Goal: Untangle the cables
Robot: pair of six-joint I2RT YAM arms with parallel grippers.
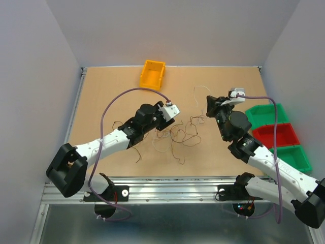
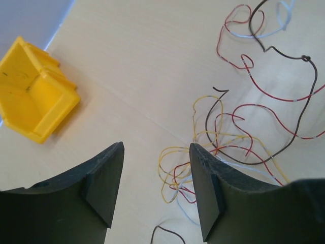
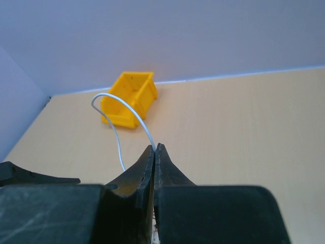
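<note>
**A:** Wires (image 1: 177,134), where from the hands?
**B:** Mid-table between both arms, just right of the left gripper (image 2: 156,146), whose jaws stand apart and empty. The right gripper (image 3: 155,148) pinches a white wire (image 3: 119,150) arching away.
**A:** Bins?
**B:** The yellow bin (image 2: 56,109) holds nothing; the red bin (image 1: 274,134) and green bins (image 1: 264,116) look bare.

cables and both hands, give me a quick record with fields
left hand: open, empty, just left of the cables
right hand: shut on a white cable that arcs up from its tips
cables: loose tangle, dark, red, yellow and white, between the two hands
yellow bin: far edge, looks empty
</note>
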